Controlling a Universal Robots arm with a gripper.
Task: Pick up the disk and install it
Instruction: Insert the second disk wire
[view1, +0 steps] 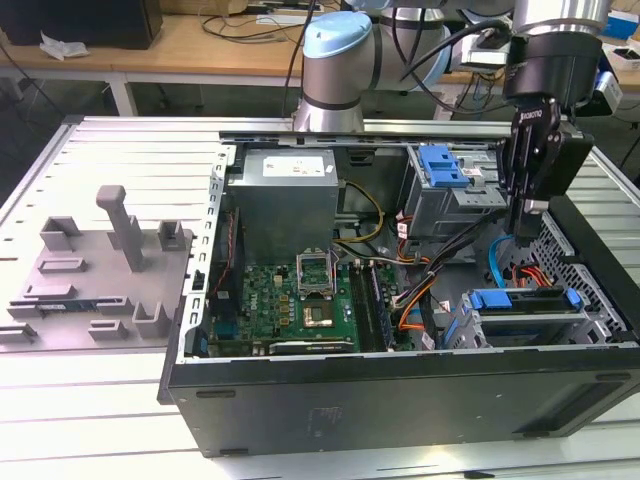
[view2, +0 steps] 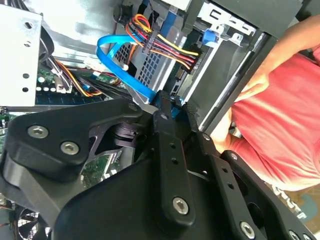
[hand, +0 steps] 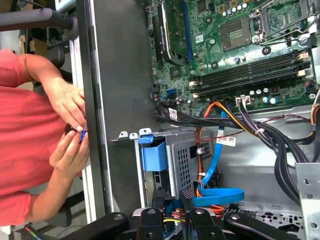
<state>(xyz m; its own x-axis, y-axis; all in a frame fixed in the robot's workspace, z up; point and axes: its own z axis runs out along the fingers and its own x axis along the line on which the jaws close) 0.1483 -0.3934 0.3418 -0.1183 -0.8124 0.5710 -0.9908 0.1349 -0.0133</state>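
The disk (view1: 520, 300), silver with a blue carrier bracket, lies flat in the drive bay at the exterior view's lower right corner of the open computer case (view1: 400, 385). My gripper (view1: 527, 208) hangs a short way above it, pointing down, apart from the disk. Its fingertips (hand: 186, 195) stand close together with only a narrow gap, and the end of a blue flat cable shows between them. The cable (view2: 115, 55) runs just under and behind the fingertips (view2: 162, 102).
A person in a red top stands at the case's wall, hands (hand: 75, 125) together just beyond its edge. The motherboard (view1: 300, 295), bundled wires (hand: 280, 145) and a second bay with a blue latch (view1: 447, 165) lie inside. A grey fixture (view1: 100, 270) stands on the exterior view's left.
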